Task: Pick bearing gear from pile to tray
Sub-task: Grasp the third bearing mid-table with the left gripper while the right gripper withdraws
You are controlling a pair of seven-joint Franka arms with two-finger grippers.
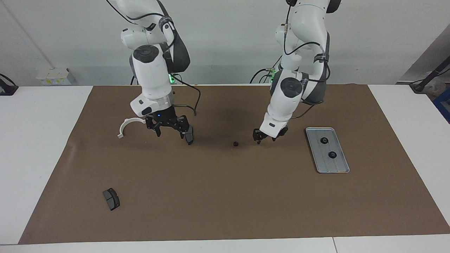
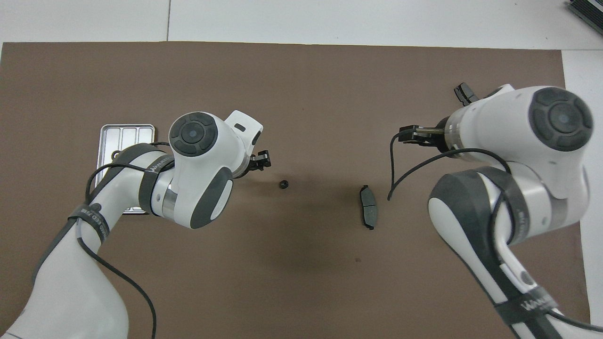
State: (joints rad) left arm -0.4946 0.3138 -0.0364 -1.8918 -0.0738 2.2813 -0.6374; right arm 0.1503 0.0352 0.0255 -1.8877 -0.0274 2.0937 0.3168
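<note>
A: One loose gear [image 1: 235,143] is seen on the mat, between both arms; two gears [image 1: 325,141] lie in the tray [image 1: 342,170].

B: The left gripper [image 1: 266,136], spread and empty, hangs just beside it. The gear could be nudged away if clipped.

A: The right gripper [image 1: 172,131] hangs spread high above bare mat, between two brake pads.

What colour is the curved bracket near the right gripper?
White. The bracket shows best in the facing view, lying on the brown mat.
</note>
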